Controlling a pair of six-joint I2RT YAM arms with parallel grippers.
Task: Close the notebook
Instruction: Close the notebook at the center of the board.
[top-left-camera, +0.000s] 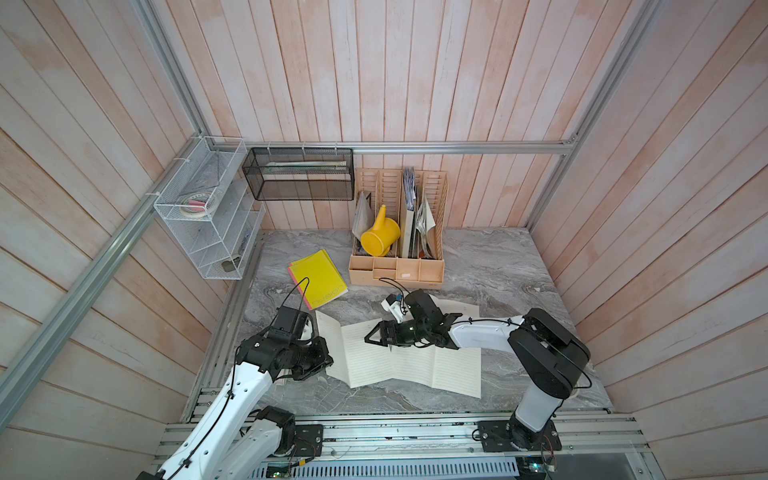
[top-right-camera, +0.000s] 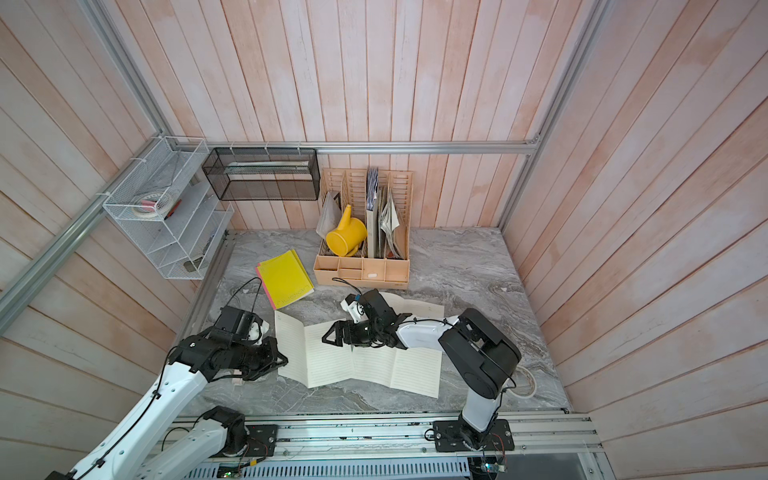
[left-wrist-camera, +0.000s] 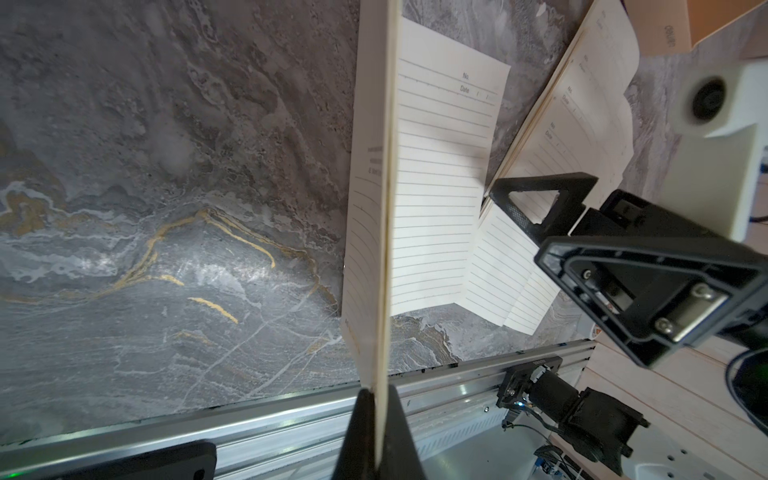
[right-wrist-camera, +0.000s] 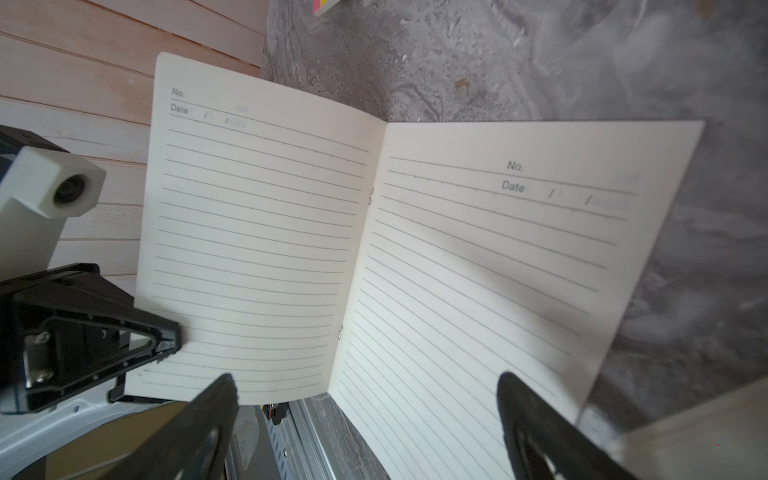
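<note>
Across the tabletop (top-left-camera: 498, 270) notebook (top-left-camera: 395, 361) spreads, spine pointing backward; left fingers (left-wrist-camera: 361, 436) pinch it, right fingers (right-wrist-camera: 199, 428) released.

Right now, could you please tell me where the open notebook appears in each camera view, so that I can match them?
Both top views: the notebook lies open on the marble table, low centre.
Left wrist: its held pages stand edge-on up the middle, the rest spread beside.
Right wrist: both lined pages fill the frame.
Shared landmark: the left gripper pinching its outer edge.
</note>
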